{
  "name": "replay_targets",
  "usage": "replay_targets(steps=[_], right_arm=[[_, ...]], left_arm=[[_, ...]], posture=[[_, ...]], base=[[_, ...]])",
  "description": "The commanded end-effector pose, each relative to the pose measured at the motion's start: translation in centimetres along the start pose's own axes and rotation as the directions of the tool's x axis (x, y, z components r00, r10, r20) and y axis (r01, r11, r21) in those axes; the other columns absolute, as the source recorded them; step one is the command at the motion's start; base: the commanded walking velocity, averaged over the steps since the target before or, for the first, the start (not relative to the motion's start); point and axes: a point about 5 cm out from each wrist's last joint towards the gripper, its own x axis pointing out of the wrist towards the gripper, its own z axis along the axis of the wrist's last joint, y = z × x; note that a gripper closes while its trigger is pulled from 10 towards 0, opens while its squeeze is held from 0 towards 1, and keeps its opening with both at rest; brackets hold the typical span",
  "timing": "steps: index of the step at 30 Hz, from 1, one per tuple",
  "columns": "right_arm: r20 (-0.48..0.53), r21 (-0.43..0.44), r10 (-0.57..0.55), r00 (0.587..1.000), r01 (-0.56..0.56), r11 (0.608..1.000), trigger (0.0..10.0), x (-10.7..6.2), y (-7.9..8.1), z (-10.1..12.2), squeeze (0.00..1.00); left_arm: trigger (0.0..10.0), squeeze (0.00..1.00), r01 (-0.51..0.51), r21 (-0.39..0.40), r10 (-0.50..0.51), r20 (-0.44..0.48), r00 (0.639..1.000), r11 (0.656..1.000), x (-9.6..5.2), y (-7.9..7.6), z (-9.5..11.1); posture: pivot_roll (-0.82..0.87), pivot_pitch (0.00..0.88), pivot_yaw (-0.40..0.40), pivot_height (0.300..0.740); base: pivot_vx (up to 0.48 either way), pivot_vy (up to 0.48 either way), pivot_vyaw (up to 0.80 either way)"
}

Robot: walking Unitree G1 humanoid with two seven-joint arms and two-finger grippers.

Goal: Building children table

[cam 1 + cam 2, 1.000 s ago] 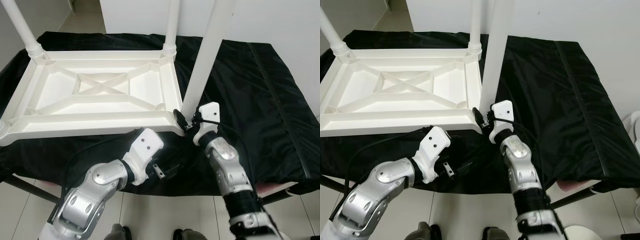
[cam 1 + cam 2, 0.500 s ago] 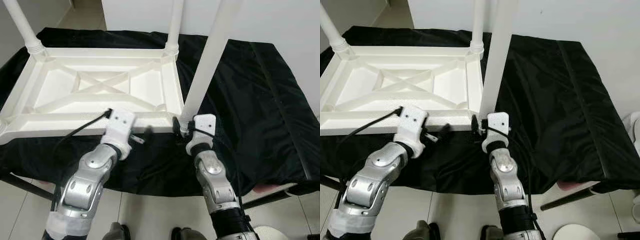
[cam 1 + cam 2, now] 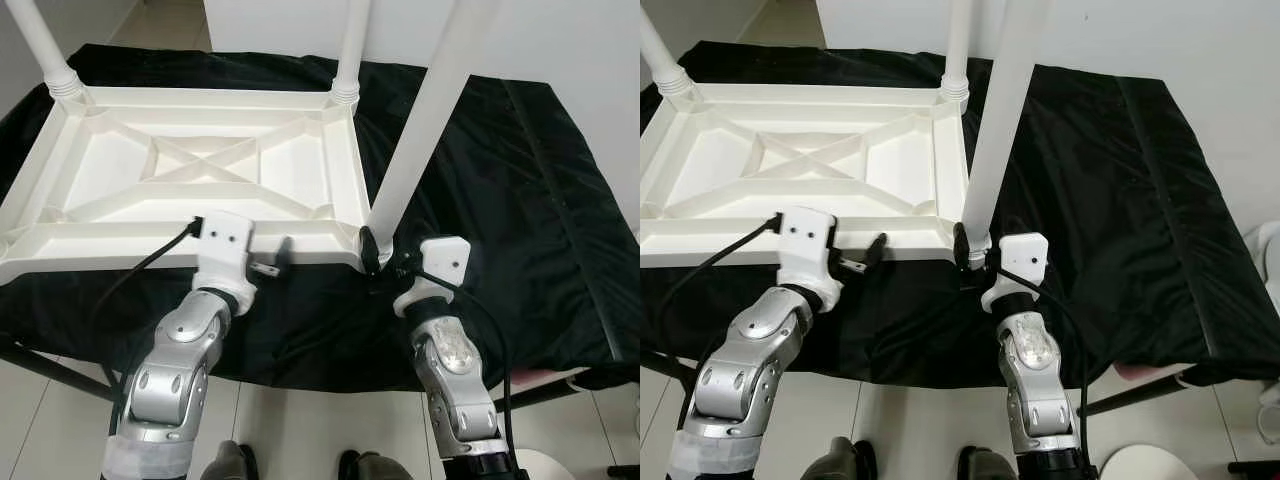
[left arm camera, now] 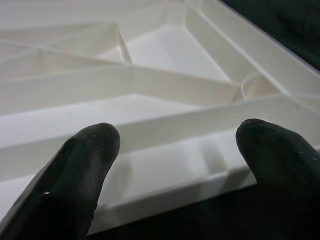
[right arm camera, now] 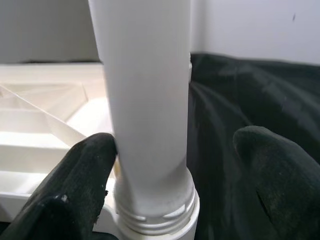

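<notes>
Across the upper left and centre of the left eye frame lies the white children's table [image 3: 200,190], upside down on a desk covered with black cloth [image 3: 520,200], ribbed underside up. Two legs stand at its far corners, one at upper left [image 3: 45,50], one at top centre [image 3: 350,50]. Third leg [image 3: 425,115] rises tilted from the near right corner socket, centre right of frame. Right pincer [image 3: 385,262] sits at that leg's base, fingers spread wide around it; in the wrist view one finger [image 5: 80,175] touches the leg [image 5: 147,115], the other stands apart, so no firm grip. Left pincer [image 3: 275,262] is lower centre-left, at the table's near edge rail, fingers [image 4: 80,165] wide open, empty, hovering just over the rim [image 4: 175,150]. Shoes show at bottom edge [image 3: 235,465].
</notes>
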Motion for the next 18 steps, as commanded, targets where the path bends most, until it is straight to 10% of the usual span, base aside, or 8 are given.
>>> replay_targets(steps=[1,2,3,4,14,15,18], right_arm=[[0.012,0.005,0.017,1.0,-0.017,1.0,10.0,-0.5,0.0,0.3,0.0],[0.002,0.012,0.017,1.0,-0.017,1.0,5.6,-0.8,0.0,0.3,0.0],[-0.004,0.025,0.016,1.0,-0.016,1.0,5.0,-1.0,0.0,0.3,0.0],[-0.009,0.03,0.014,1.0,-0.013,0.999,0.0,-1.2,0.0,0.3,0.0],[-0.032,0.064,0.073,0.997,-0.07,0.995,0.0,-1.8,0.6,-0.1,0.0],[-0.039,0.075,0.098,0.994,-0.095,0.993,9.3,-1.9,0.8,-0.2,0.0],[-0.053,0.101,0.166,0.985,-0.16,0.982,10.0,-2.0,1.2,-0.5,0.0]], left_arm=[[10.0,0.0,0.0,-0.002,0.0,0.034,0.999,1.0,-0.3,-0.2,0.4],[10.0,0.0,0.004,-0.007,-0.003,0.045,0.999,1.0,-0.5,-0.3,0.6],[10.0,0.0,0.004,-0.015,-0.004,0.054,0.999,1.0,-0.6,-0.4,0.7],[10.0,0.0,0.007,-0.018,-0.006,0.062,0.998,1.0,-0.6,-0.6,0.8],[10.0,0.0,0.035,0.01,-0.036,0.09,0.995,0.999,-0.4,-1.2,1.1],[10.0,0.0,0.036,0.016,-0.037,0.092,0.995,0.999,-0.3,-1.2,1.1],[10.0,0.0,0.047,0.036,-0.05,0.103,0.993,0.998,-0.1,-1.3,1.2]], posture=[[-0.09,0.185,-0.013,0.74],[-0.1,0.184,-0.011,0.74],[-0.1,0.184,-0.011,0.74],[-0.1,0.183,-0.014,0.74],[-0.1,0.166,-0.012,0.74],[-0.1,0.164,-0.012,0.74],[-0.1,0.154,-0.017,0.74]], base=[[0.0,0.0,0.0],[0.0,0.0,0.0],[0.0,0.0,0.0],[0.0,0.0,0.0],[0.0,0.0,0.0],[0.0,0.0,0.0],[0.0,0.0,0.0]])
